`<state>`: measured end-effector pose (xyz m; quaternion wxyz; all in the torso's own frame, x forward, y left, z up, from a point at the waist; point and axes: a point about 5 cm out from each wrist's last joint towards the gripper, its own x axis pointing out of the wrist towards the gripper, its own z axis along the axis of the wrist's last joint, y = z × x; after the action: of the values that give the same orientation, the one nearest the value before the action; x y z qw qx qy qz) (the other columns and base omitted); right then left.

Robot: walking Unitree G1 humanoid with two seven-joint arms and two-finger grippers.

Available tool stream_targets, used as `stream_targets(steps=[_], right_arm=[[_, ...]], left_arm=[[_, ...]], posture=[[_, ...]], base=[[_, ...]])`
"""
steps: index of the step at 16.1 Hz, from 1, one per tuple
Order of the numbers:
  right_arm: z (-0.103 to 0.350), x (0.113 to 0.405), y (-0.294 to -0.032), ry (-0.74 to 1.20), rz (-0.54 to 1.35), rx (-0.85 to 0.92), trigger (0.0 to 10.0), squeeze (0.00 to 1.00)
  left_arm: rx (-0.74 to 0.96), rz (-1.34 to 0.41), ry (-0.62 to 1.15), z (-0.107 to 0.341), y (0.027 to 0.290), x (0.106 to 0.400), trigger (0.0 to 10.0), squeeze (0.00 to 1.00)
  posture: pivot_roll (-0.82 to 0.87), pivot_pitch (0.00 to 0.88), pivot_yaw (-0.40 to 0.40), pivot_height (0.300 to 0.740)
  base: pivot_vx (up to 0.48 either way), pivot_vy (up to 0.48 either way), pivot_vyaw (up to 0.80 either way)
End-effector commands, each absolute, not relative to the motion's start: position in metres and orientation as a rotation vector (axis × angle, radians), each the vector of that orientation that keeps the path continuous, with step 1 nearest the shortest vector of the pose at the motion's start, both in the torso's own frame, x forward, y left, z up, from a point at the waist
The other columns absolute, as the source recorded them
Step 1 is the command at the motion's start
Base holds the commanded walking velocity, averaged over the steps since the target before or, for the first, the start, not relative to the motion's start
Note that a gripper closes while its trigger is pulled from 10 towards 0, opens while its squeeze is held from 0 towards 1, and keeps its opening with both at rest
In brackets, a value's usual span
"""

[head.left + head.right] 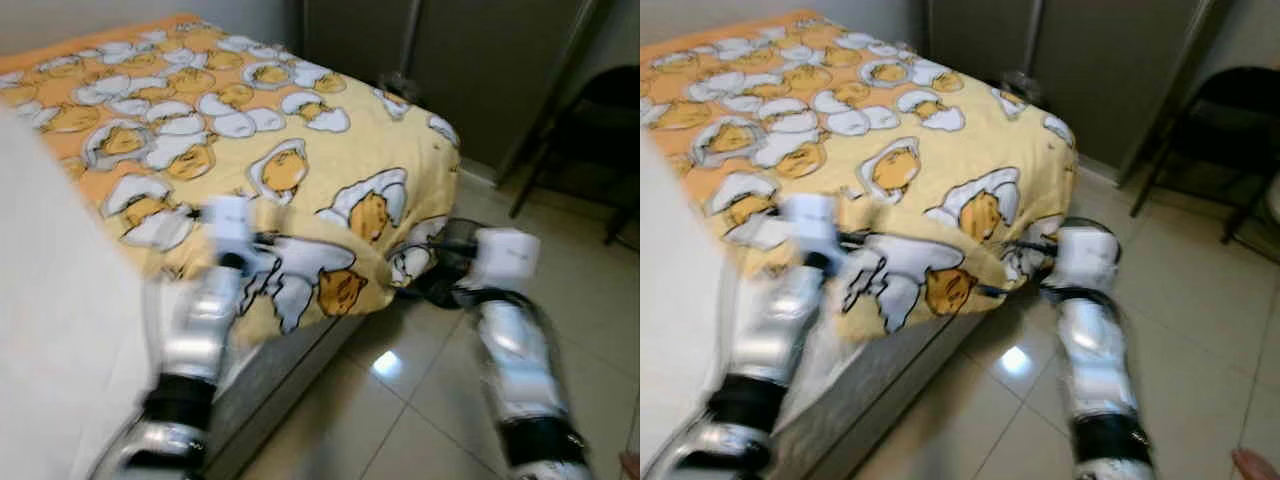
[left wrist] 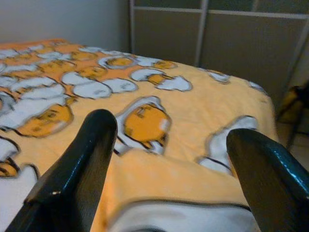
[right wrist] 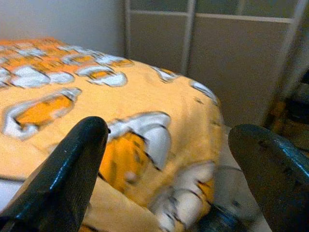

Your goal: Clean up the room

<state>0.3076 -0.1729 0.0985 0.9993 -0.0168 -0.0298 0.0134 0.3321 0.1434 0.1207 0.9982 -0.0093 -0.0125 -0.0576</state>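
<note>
1. Nearest the camera, the 2 silver arms reach forward, both blurred; a pale cloth or pillow (image 1: 50,330) fills the near left corner beside the left arm
2. The left gripper (image 2: 169,159) sits at the near edge of the blanket (image 1: 200,130), its 2 black fingers (image 2: 77,164) spread wide apart with nothing between them; in the left wrist view the blanket's printed top lies just below and between them
3. The right gripper (image 3: 169,164) is at the blanket's hanging corner, off the bed's side and over the floor; its fingers (image 3: 63,174) are likewise released and wide apart, holding nothing, with the corner fold just ahead of them
4. The blanket, yellow-orange with a white-and-yellow egg cartoon print, covers the bed (image 1: 290,365) and drapes over its near corner; the grey mattress side shows beneath the hem
5. A dark object (image 1: 440,285) lies on the floor just beside the right arm, under the draped corner; blur hides what it is
6. The floor (image 1: 400,400) is glossy beige tile with a light reflection near the bed
7. Further right, a black chair (image 1: 590,140) stands on the tile, well apart from the bed
8. Behind the bed, grey wardrobe doors (image 1: 470,60) with pale frames run along the far wall
</note>
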Motion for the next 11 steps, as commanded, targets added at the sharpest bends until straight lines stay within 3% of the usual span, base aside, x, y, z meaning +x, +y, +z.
stream_targets(steps=[1, 2, 5, 11], right_arm=[[0.095, 0.305, -0.187, -0.045, -0.011, -0.046, 10.0, 0.04], [0.092, 0.304, -0.188, -0.020, -0.011, -0.051, 10.0, 0.04], [0.090, 0.304, -0.186, -0.015, 0.003, -0.046, 10.0, 0.04], [0.092, 0.286, -0.196, -0.001, 0.040, -0.101, 10.0, 0.03]], left_arm=[[-0.034, -0.148, -0.032, 0.124, 0.130, 0.334, 10.0, 0.00], [-0.035, -0.123, -0.019, 0.121, 0.132, 0.334, 10.0, 0.00], [-0.013, -0.080, 0.031, 0.113, 0.137, 0.335, 10.0, 0.00], [0.132, 0.046, 0.236, 0.083, 0.171, 0.347, 10.0, 0.00]], posture=[[-0.12, 0.000, 0.020, 0.736], [-0.12, 0.000, 0.020, 0.736], [-0.12, 0.000, 0.015, 0.736], [-0.17, 0.010, -0.050, 0.736]], base=[[0.461, 0.000, 0.00], [0.461, 0.000, 0.00], [0.000, 0.000, -0.54], [0.000, 0.000, 0.00]])
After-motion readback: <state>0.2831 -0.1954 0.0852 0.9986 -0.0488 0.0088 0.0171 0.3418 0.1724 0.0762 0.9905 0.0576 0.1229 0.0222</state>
